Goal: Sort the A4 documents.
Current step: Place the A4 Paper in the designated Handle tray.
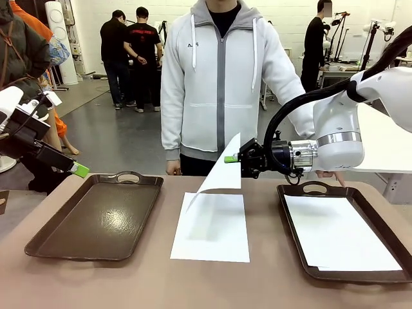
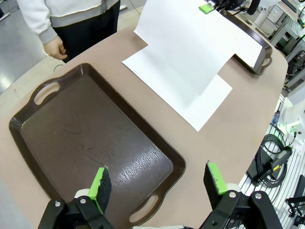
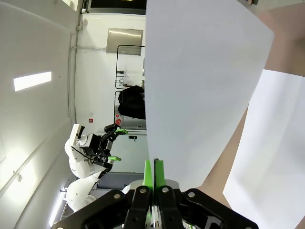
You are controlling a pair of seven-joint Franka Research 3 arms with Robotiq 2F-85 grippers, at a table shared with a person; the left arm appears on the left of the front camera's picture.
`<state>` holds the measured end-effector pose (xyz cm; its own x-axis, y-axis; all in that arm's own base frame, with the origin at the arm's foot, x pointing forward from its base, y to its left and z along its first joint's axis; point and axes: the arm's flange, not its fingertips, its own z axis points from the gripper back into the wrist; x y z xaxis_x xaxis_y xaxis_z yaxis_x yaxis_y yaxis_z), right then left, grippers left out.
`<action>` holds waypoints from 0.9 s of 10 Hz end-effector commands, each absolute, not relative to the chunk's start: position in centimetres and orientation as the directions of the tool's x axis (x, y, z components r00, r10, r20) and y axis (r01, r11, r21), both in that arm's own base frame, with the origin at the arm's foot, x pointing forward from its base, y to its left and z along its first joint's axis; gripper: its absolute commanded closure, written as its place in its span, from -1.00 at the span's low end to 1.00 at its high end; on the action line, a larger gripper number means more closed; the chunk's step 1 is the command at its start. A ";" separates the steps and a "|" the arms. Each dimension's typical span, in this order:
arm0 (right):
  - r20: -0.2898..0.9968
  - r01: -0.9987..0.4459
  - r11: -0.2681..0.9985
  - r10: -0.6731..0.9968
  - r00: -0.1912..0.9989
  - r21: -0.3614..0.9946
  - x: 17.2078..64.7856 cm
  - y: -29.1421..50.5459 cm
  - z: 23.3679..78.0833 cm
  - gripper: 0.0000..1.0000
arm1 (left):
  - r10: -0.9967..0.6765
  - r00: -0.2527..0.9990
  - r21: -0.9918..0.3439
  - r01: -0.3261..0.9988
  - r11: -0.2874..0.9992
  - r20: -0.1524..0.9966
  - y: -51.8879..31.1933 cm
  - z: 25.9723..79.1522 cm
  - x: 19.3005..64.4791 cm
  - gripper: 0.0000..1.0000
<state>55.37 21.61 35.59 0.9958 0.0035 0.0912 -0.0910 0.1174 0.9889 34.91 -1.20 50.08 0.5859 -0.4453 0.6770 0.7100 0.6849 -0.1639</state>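
Observation:
One white A4 sheet (image 1: pixel 222 172) hangs tilted above the table's middle, pinched at its right edge by my right gripper (image 1: pixel 230 159), which is shut on it. The right wrist view shows the same sheet (image 3: pixel 205 86) rising from the closed green pads (image 3: pixel 155 174). Under it another sheet (image 1: pixel 211 228) lies flat on the tabletop. A third sheet (image 1: pixel 338 233) rests in the right dark tray (image 1: pixel 293 222). My left gripper (image 2: pixel 157 181) is open, hovering over the near end of the left dark tray (image 2: pixel 86 138), with nothing between its fingers.
A person in a light grey hooded jacket stands at the far side, one hand (image 1: pixel 172 168) near the left tray's far corner and the other (image 1: pixel 331 175) by the right tray's handle. The left tray (image 1: pixel 96 219) holds nothing. Cables (image 2: pixel 271 157) lie below the table edge.

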 end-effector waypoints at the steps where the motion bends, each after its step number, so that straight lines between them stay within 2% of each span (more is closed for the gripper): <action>1: 0.092 -0.091 0.131 -0.001 0.996 0.987 55.3 21.9 35.4 1.00 | -0.447 0.573 -0.167 0.724 0.670 0.687 -1.0 49.9 35.0 -1.00; 4: 0.091 -0.091 0.117 0.003 0.996 0.989 55.4 21.6 35.6 0.98 | -0.447 0.573 -0.167 0.724 0.670 0.687 -1.0 49.9 35.0 -1.00; 5: 0.177 -0.184 0.058 0.111 0.978 0.981 51.4 22.0 35.9 0.98 | -0.447 0.573 -0.167 0.724 0.670 0.687 -1.0 49.9 35.0 -1.00; 7: 0.308 -0.324 0.079 0.163 0.937 0.943 47.3 19.8 37.7 0.98 | -0.447 0.573 -0.167 0.724 0.670 0.687 -1.0 49.9 35.0 -1.00; 9: 0.329 -0.350 0.172 0.136 0.934 0.921 46.2 15.3 39.0 0.98 | -0.447 0.573 -0.167 0.724 0.670 0.687 -1.0 49.9 35.0 -1.00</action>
